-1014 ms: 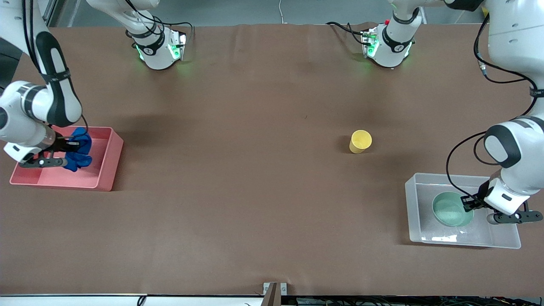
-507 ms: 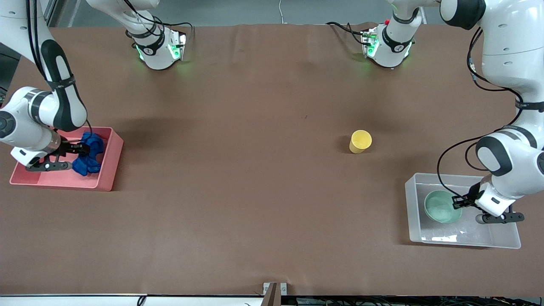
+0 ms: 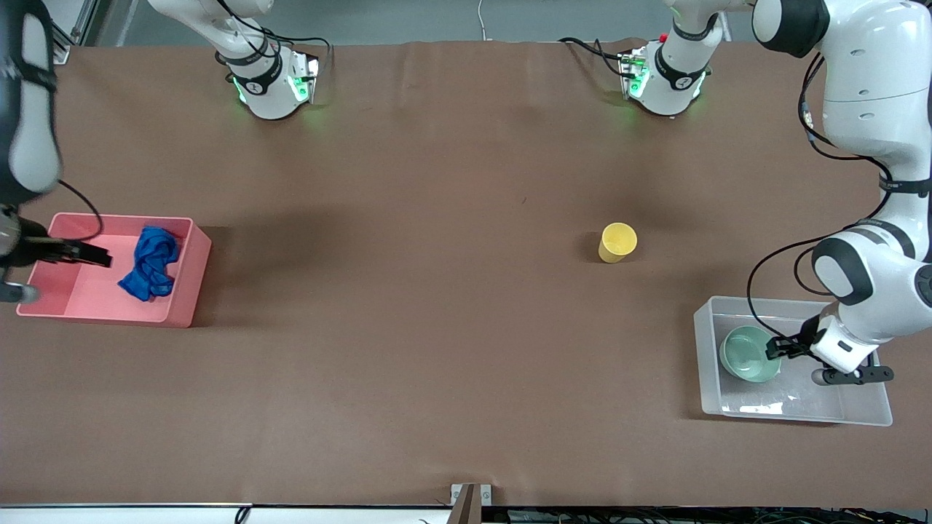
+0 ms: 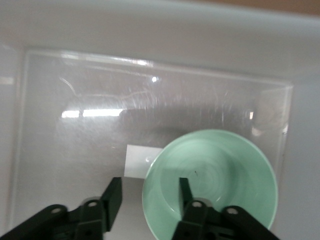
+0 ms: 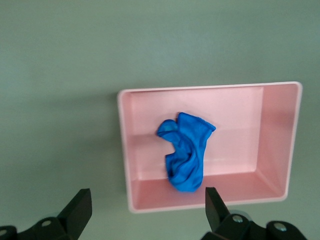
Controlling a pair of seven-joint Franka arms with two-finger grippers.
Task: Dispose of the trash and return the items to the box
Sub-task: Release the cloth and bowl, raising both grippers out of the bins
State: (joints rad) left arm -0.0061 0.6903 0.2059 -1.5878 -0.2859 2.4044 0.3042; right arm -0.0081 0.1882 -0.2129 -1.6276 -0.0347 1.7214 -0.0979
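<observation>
The blue rag (image 3: pixel 151 263) lies crumpled in the pink bin (image 3: pixel 182 295); the right wrist view shows the rag (image 5: pixel 186 155) in the bin (image 5: pixel 280 130) from above. My right gripper (image 3: pixel 86 255) hangs open and empty over the pink bin, its midpoint (image 5: pixel 146 210) clear of the rag. The mint-green bowl (image 3: pixel 748 354) sits in the clear box (image 3: pixel 801 416). My left gripper (image 3: pixel 780 348) is open, one finger inside the bowl (image 4: pixel 215 175) and one outside its rim, midpoint (image 4: pixel 149 195). The yellow cup (image 3: pixel 617 242) stands on the table, apart from both grippers.
The box's white sticker (image 4: pixel 136 161) shows beside the bowl, and the box wall (image 4: pixel 150 30) rises close around the left gripper. Brown cloth covers the table. The two arm bases (image 3: pixel 273 80) (image 3: pixel 664 76) stand along the edge farthest from the front camera.
The right gripper let go of the rag, which now lies in the pink bin, and rose away. The left gripper carried the bowl toward the box's right-arm end and opened.
</observation>
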